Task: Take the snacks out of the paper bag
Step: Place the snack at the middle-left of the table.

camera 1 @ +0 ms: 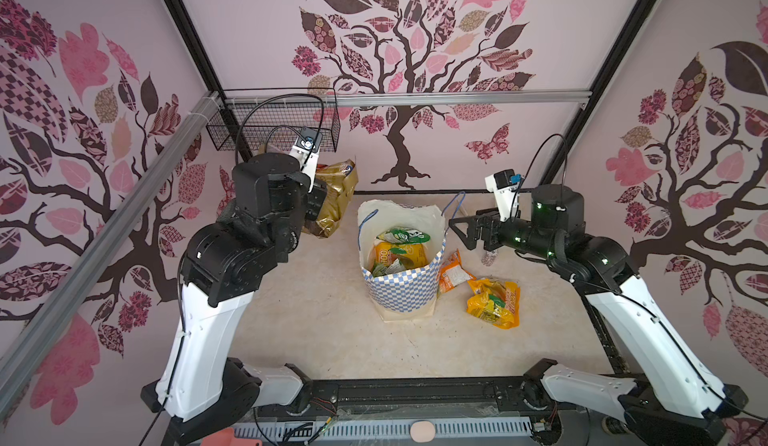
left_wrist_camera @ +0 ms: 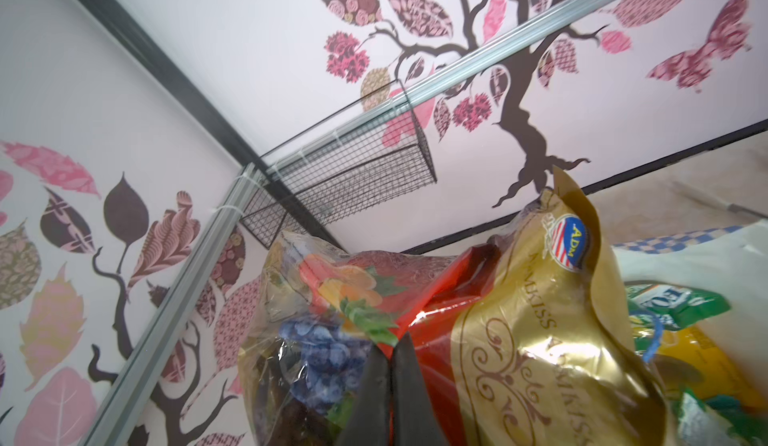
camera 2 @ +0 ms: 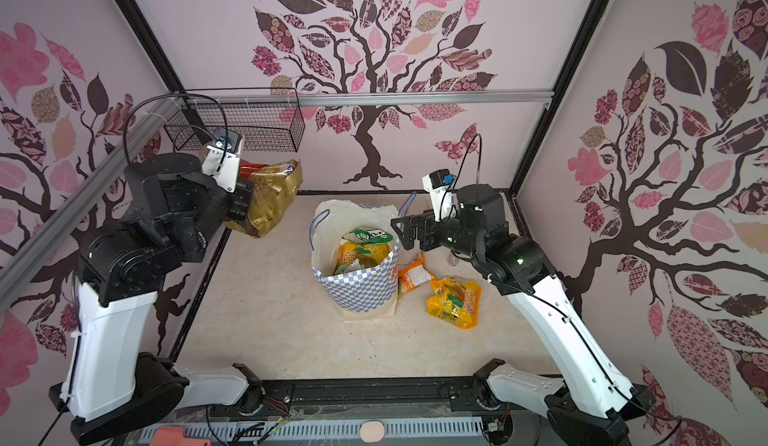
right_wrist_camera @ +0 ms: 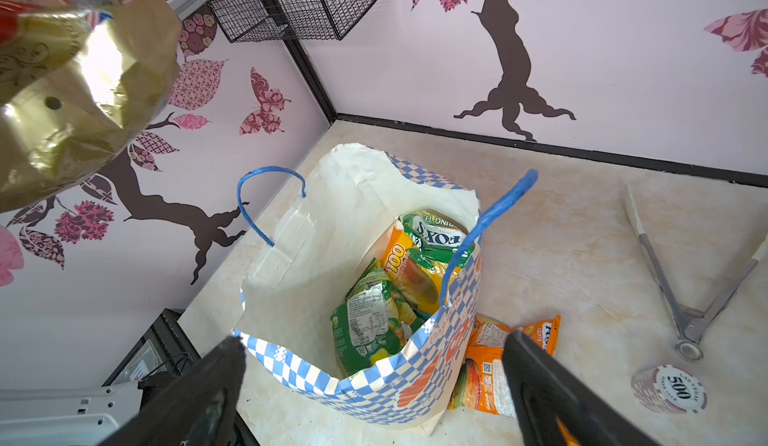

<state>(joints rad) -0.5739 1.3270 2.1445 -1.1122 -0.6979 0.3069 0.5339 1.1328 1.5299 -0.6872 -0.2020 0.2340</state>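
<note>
Your left gripper is clamped on a gold packet, held well away from the bag.
Your right gripper hangs with jaws apart at the bag's rim; snacks sit inside, below it.

Glossy crinkled gold packet, matt paper bag, wire basket.

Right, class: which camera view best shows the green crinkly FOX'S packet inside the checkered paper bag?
The right wrist view: the green crinkly FOX'S packet lies close, lettering readable, inside the white checkered paper bag. Both top views show it small; the left wrist view catches only a blurred part.
</note>
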